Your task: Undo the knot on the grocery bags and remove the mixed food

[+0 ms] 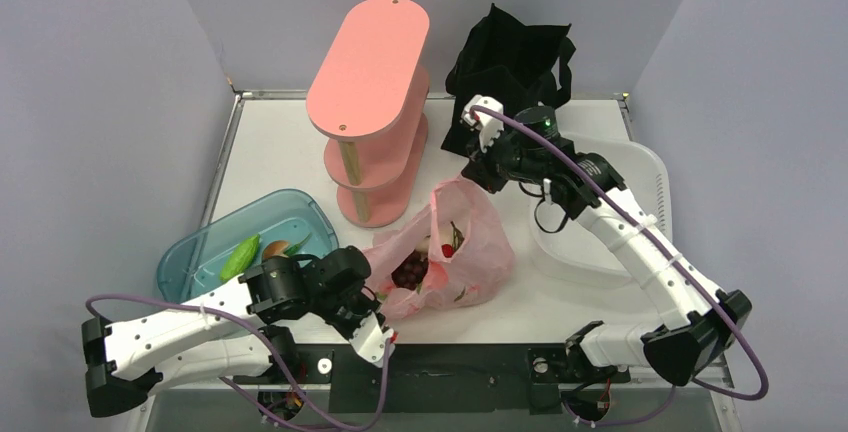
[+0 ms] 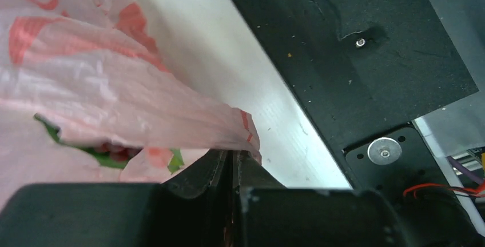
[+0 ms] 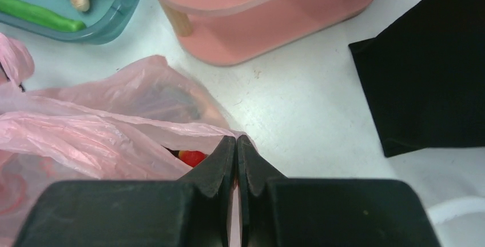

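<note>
The left gripper (image 2: 233,161) and right gripper (image 3: 236,147) each clamp an edge of the pink bag (image 1: 480,252), its mouth open on the desk (image 1: 270,152).

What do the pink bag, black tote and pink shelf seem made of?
The pink bag looks like thin plastic film: translucent, crinkled, contents showing through. The black tote is likely fabric: matte, slumped in soft folds. The pink shelf is a rigid smooth board, painted wood or plastic, cannot tell.

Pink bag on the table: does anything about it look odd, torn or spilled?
Nothing spilled. The pink bag is just stretched open, its thin film pinched by the left tool and the right tool; grapes and a red fruit lie inside.
</note>
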Available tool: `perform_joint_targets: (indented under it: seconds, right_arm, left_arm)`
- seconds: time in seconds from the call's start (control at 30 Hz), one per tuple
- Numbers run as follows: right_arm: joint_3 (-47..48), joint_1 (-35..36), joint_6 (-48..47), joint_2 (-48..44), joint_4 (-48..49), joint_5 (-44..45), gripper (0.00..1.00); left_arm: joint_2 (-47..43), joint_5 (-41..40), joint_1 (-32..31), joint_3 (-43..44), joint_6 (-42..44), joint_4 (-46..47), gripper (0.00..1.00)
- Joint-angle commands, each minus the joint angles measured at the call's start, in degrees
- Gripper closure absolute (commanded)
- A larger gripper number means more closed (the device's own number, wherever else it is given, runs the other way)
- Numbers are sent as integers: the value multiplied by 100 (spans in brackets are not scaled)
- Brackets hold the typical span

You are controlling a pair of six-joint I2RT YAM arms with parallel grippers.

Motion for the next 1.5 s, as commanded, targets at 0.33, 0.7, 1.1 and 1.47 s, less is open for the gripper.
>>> perform_joint_targets:
  seconds: [0.33,0.7,1.1,1.47]
  right_arm:
    - [1003,446,-696,-60,-566,293,27]
    - [2573,1553,538,826,-433,181,26]
    - [1708,1912,-396,990,-1484,137,27]
    - [453,1395,-1213,-1136,-2719,459,100]
  left_arm:
    - [-285,852,156,1342,-1809,607,53]
    - [-222,76,485,1520,-2694,1994,52]
    - [-675,222,1144,574,-3689,3150,51]
    - [-204,1527,2002,578,-4838,4084,52]
